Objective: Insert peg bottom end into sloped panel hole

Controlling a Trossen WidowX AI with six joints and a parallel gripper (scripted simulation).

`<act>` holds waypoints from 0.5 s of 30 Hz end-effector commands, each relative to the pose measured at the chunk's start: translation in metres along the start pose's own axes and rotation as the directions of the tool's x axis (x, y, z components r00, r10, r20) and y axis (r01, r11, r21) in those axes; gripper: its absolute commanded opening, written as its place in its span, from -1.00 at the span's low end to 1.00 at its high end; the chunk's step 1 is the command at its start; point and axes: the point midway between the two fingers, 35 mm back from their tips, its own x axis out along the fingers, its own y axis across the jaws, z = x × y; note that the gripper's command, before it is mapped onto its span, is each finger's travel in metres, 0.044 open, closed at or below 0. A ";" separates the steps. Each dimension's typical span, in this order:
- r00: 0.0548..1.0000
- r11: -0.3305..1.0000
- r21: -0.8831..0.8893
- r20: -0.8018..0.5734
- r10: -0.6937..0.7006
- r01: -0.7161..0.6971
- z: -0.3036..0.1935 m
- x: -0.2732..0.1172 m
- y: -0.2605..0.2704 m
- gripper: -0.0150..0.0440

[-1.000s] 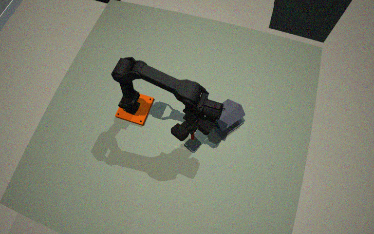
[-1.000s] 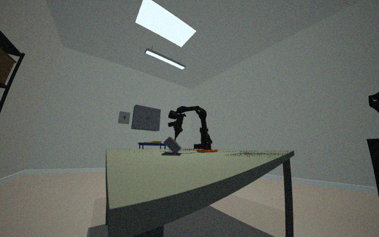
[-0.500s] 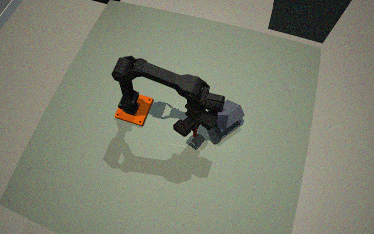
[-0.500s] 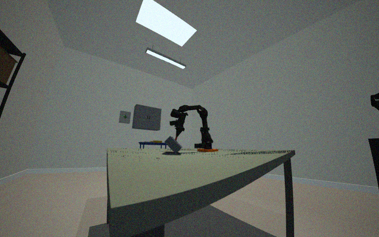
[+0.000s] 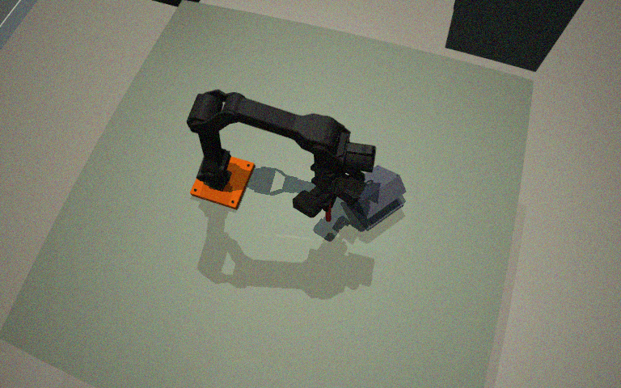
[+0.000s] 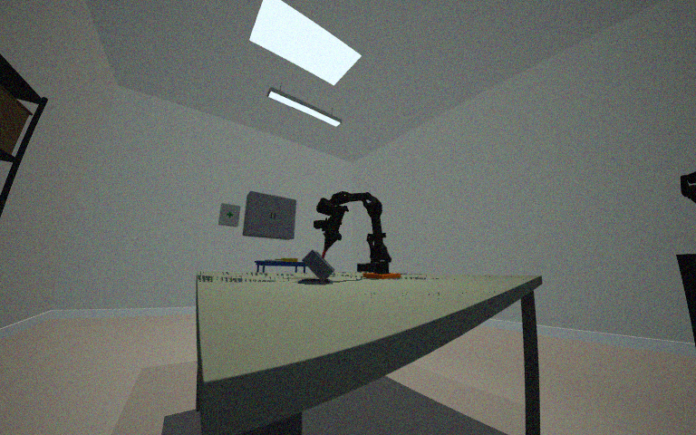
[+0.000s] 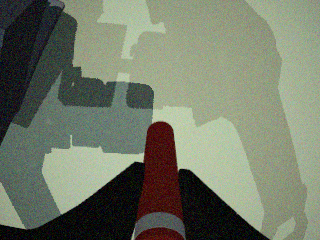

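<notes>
Red peg in the jaws, beside the sloped panel

The jaws [image 5: 328, 204] [image 6: 324, 248] are grasping the red peg [image 5: 328, 213] [image 6: 323, 252] [image 7: 161, 170], left of the orange base plate [image 6: 390, 275] in the exterior view.

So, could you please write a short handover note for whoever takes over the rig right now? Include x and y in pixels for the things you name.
Gripper [image 5: 329, 204] [image 6: 324, 248] [image 7: 160, 175]: shut on the red peg [image 5: 328, 213] [image 6: 323, 253] [image 7: 161, 150], which is off the table.
Sloped panel [image 5: 383, 184] [image 6: 317, 265]: on the table, close to the gripper; its hole cannot be made out.
Done: peg picked up.
Left: line the peg up with the hole, push it in until it stops, let go, move the gripper away.
</notes>
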 end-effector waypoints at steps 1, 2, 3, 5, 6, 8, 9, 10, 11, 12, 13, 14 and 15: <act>1.000 1.000 -0.001 0.019 -0.006 0.006 0.000 -0.003 0.005 -0.49; 1.000 1.000 -0.002 0.022 -0.007 0.007 0.000 -0.004 0.006 -0.49; 1.000 1.000 -0.004 0.025 -0.008 0.008 0.000 -0.004 0.007 -0.49; 0.999 1.000 -0.008 0.032 -0.010 0.010 0.000 -0.006 0.009 -0.49; 0.999 1.000 -0.009 0.036 -0.011 0.011 0.000 -0.006 0.011 -0.49; 0.999 1.000 -0.013 0.043 -0.012 0.013 0.000 -0.007 0.013 -0.49; 0.999 1.000 -0.014 0.046 -0.013 0.014 -0.001 -0.008 0.014 -0.49; 0.999 1.000 -0.016 0.049 -0.014 0.014 -0.001 -0.009 0.015 -0.49; 0.998 1.000 -0.017 0.053 -0.014 0.015 -0.001 -0.009 0.017 -0.49; 0.998 1.000 -0.019 0.056 -0.015 0.016 -0.001 -0.010 0.018 -0.49; 0.998 1.000 -0.021 0.060 -0.016 0.017 -0.001 -0.011 0.019 -0.49; 0.998 1.000 -0.022 0.063 -0.016 0.018 -0.001 -0.011 0.020 -0.49; 0.998 1.000 -0.024 0.067 -0.017 0.019 -0.002 -0.012 0.021 -0.49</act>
